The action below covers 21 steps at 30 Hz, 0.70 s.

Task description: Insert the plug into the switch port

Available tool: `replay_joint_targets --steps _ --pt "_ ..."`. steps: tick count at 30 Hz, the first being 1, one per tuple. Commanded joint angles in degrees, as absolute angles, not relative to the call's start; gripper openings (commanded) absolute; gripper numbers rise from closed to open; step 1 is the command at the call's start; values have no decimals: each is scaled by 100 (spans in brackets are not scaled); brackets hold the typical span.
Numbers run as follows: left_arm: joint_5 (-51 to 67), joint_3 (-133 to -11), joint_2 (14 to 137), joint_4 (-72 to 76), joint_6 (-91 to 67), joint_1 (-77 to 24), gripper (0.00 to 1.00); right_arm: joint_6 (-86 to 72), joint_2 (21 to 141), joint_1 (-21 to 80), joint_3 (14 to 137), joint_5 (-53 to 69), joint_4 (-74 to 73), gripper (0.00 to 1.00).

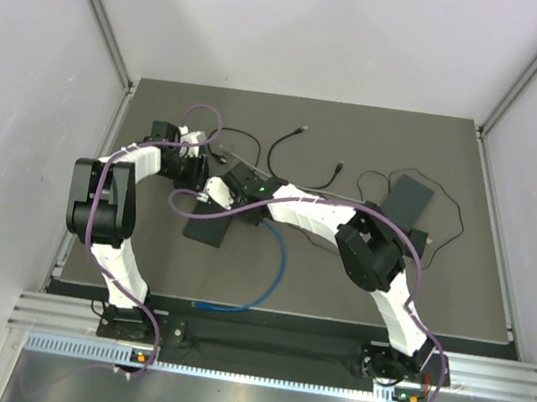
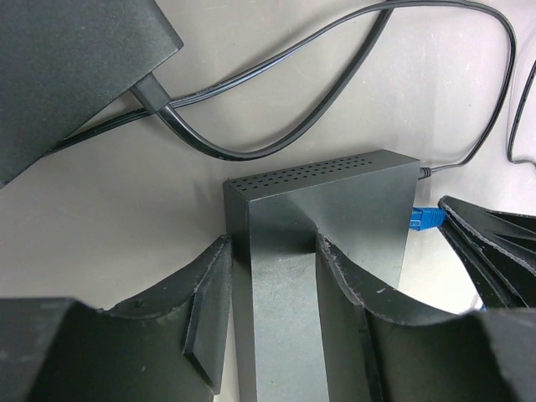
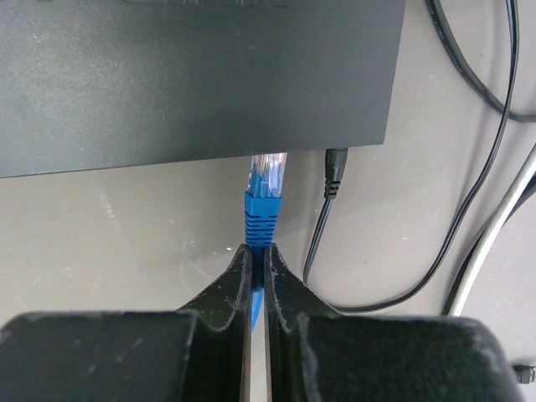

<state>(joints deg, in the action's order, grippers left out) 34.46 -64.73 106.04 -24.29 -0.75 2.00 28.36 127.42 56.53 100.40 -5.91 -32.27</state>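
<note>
The switch [image 2: 335, 209] is a black box with a vented end. My left gripper [image 2: 272, 251] is shut on it, one finger at its left side, the other on its broad top face. In the top view the switch [image 1: 247, 182] lies mid-table between both arms. My right gripper [image 3: 258, 251] is shut on the blue cable just behind the plug [image 3: 264, 197]. The plug's clear tip meets the switch's [image 3: 193, 75] side face, beside a black power lead [image 3: 333, 172] that is plugged in. How deep the tip sits I cannot tell. The left wrist view shows the plug [image 2: 425, 218] at the switch's right side.
The flat black piece [image 1: 206, 224] just in front of my grippers is the switch itself. A second black box [image 1: 405, 201] sits at the back right. Thin black cables [image 1: 297, 145] loop across the back of the table. The blue cable [image 1: 273, 273] curves toward the front edge.
</note>
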Motion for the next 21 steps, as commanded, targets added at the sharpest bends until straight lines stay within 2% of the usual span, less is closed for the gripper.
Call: replay_joint_targets --steps 1,12,21 --pt "4236 -6188 10969 -2997 -123 -448 45 2892 12780 6064 10767 123 -1117 0" --pt "4324 -6126 11057 -2944 -141 -457 44 2725 13087 6064 10433 105 -414 0" --pt "4368 -6117 11057 -3024 -61 -545 41 2611 12710 6065 10889 360 -544 0"
